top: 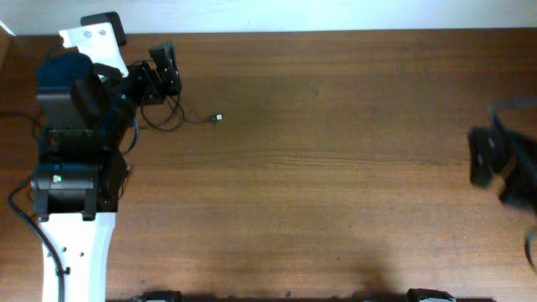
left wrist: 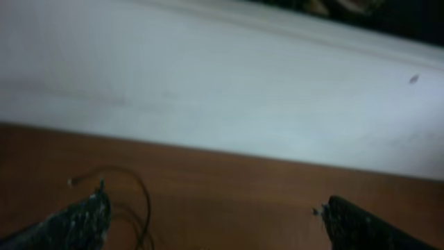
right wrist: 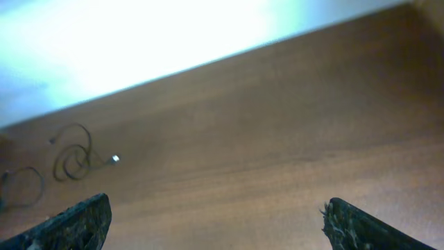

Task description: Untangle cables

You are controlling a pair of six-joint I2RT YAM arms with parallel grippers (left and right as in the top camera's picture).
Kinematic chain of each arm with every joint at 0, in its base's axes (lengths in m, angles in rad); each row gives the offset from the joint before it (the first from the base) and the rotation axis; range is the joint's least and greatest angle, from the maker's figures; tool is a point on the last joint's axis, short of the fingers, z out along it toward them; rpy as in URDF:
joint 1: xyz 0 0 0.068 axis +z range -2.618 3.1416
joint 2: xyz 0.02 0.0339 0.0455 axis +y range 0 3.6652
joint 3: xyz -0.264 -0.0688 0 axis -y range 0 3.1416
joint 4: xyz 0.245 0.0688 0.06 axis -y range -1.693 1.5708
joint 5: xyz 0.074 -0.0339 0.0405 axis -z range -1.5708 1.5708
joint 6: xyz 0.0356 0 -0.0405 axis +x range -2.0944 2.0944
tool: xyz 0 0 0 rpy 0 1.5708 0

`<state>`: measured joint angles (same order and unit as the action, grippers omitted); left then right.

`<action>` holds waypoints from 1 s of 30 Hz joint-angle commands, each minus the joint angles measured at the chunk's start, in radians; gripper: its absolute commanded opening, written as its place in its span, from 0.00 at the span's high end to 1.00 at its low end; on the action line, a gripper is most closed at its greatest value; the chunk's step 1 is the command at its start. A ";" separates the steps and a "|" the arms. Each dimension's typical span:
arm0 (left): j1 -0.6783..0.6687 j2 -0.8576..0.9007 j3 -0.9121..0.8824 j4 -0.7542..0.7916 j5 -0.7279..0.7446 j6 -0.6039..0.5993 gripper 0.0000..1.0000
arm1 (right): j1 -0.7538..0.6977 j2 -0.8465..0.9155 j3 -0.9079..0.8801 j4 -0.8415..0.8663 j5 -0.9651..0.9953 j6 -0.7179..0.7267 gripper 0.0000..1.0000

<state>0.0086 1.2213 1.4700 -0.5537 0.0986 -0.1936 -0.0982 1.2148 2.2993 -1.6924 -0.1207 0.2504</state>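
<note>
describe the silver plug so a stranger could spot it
On the wooden table, find the left gripper, upper left in the overhead view. A loop of thin black cable lies beside it, its tail running toward the table's middle. The plug is that tail's small silvery tip, the only bright speck on bare wood.
</note>
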 commanded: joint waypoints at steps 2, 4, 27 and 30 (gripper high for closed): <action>-0.001 0.000 0.005 -0.140 0.010 0.019 0.01 | 0.000 -0.108 0.001 -0.006 0.002 -0.010 0.01; -0.001 0.000 0.005 -0.219 0.010 0.019 0.01 | 0.000 -0.139 0.001 -0.006 0.005 -0.014 0.02; -0.001 0.000 0.005 -0.480 0.010 0.019 0.01 | 0.000 -0.689 -0.865 0.517 0.018 -0.055 0.01; -0.001 0.000 0.005 -0.481 0.010 0.019 0.01 | 0.000 -0.892 -1.240 0.779 -0.011 -0.055 0.01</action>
<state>0.0086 1.2221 1.4700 -1.0336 0.1017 -0.1837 -0.0982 0.4511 1.2720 -1.0367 -0.1032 0.2016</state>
